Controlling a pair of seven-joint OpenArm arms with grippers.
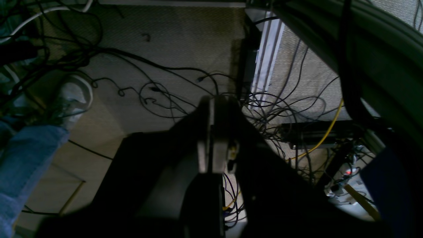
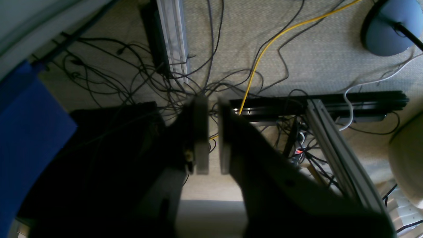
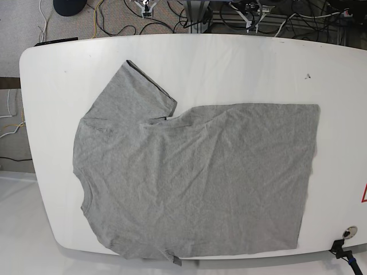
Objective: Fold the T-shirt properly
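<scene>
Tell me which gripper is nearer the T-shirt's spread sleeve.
Right. The right gripper hangs beyond the table edge, behind the sleeve; the left gripper sits farther along that edge.

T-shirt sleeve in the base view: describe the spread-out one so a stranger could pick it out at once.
Start from the white table, about half covered by a grey T-shirt lying flat with its collar end toward the left. From the shirt's upper left corner, one sleeve juts up toward the far edge. It is the only part sticking out from the body, ending in a straight dark-shadowed hem.
</scene>
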